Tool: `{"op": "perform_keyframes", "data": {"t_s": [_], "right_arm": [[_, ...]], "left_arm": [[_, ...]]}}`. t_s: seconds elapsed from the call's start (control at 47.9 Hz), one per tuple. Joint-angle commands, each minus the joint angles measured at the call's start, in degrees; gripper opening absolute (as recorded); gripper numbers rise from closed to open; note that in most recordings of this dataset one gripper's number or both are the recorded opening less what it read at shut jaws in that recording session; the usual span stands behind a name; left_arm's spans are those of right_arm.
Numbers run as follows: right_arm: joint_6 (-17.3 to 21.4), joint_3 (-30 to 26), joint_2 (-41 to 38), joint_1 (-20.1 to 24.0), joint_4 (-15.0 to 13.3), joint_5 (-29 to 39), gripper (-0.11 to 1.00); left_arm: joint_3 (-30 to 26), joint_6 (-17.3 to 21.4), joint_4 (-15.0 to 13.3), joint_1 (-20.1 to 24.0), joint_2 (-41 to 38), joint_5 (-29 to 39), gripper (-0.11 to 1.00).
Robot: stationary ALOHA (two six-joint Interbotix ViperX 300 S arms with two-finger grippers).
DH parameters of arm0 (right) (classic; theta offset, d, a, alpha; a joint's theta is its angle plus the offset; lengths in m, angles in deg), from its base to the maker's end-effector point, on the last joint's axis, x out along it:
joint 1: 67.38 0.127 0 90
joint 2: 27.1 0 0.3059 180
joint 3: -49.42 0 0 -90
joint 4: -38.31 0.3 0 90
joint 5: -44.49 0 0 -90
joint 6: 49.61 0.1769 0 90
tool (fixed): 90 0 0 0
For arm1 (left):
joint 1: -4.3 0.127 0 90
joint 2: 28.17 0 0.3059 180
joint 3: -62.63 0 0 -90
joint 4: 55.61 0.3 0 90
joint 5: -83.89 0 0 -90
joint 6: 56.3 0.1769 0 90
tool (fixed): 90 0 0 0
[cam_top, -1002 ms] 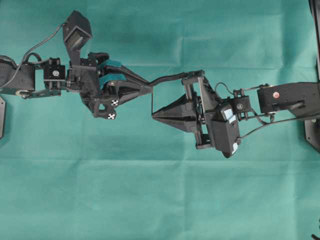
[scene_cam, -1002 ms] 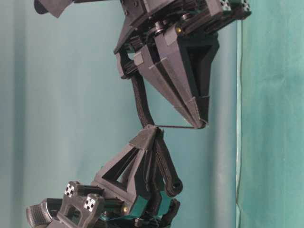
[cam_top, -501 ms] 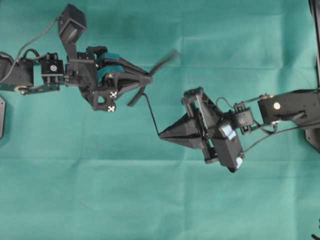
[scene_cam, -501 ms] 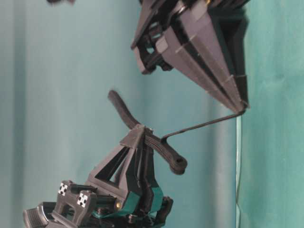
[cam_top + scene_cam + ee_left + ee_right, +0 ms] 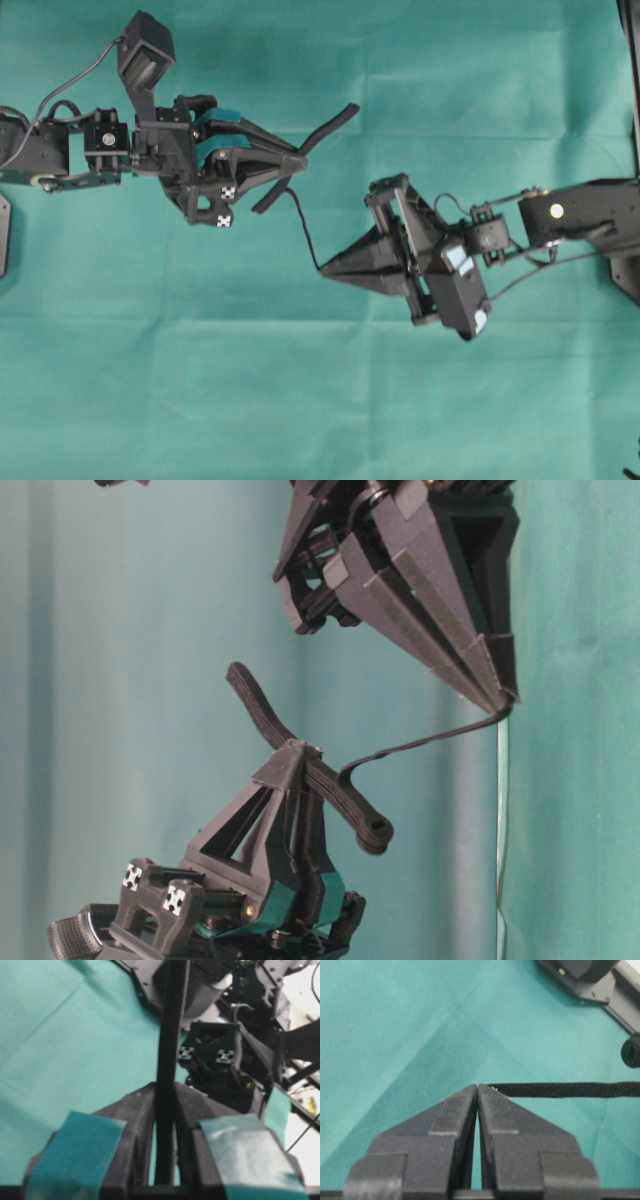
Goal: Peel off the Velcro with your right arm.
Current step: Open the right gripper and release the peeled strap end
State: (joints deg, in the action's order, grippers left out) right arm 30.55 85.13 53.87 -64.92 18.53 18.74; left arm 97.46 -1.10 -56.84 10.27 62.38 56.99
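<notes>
on the left of the overhead view, the left gripper (image 5: 297, 160) is clamped tight on the thick layer of the velcro (image 5: 325, 127), above a green cloth (image 5: 300, 400) that covers the table. this gripper has teal pads and small checker tags (image 5: 226, 206) on its underside. the thick layer passes through the pinched tips: one end sticks up and to the right beyond them, the other, rounded end (image 5: 375, 830) pokes out on the far side. in the left wrist view the strip (image 5: 169, 1050) runs straight up between the two closed fingers (image 5: 135, 1125).

from that pinch point a thin layer (image 5: 303, 235) has come away from the thick one and stretches across the gap to the right. its far end is nipped between the closed tips of the right gripper (image 5: 325, 270), whose plain black wedge fingers (image 5: 450, 1115) meet with almost no gap. in the right wrist view the thin layer (image 5: 560, 1090) leaves those tips sideways to the right, held clear of the cloth. the two grippers are apart, joined only by this layer.
</notes>
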Motion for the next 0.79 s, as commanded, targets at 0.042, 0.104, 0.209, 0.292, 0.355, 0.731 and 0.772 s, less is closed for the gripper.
{"op": "perform_keyframes", "data": {"t_s": [0.042,0.104,0.209,0.292,0.355,0.731,0.772], "right_arm": [[0.09,-0.35,1.58,-0.26,0.26,1.05,-0.10],[0.09,-0.44,1.85,-0.44,0.18,1.49,-0.10],[0.18,-0.35,2.46,-0.70,0.26,1.67,-0.10],[0.18,-0.18,3.08,-0.79,0.35,1.67,-0.07],[0.26,0.00,3.43,-0.79,0.44,1.58,-0.01],[0.18,3.34,7.56,-1.32,1.58,1.41,0.26],[0.18,4.04,8.26,-1.58,2.02,1.41,0.26]], "left_arm": [[-0.09,0.18,-0.09,0.00,0.79,-0.53,0.09],[0.18,0.18,-0.09,0.00,0.88,-0.62,0.09],[0.62,0.18,-0.09,0.00,0.88,-0.53,0.09],[0.97,0.26,-0.09,-0.09,0.88,-0.53,0.09],[1.32,0.26,-0.09,-0.26,1.05,-0.62,0.09],[3.52,0.79,-0.09,-1.58,2.02,-0.62,0.09],[3.96,0.88,-0.09,-1.67,2.46,-0.53,0.09]]}}
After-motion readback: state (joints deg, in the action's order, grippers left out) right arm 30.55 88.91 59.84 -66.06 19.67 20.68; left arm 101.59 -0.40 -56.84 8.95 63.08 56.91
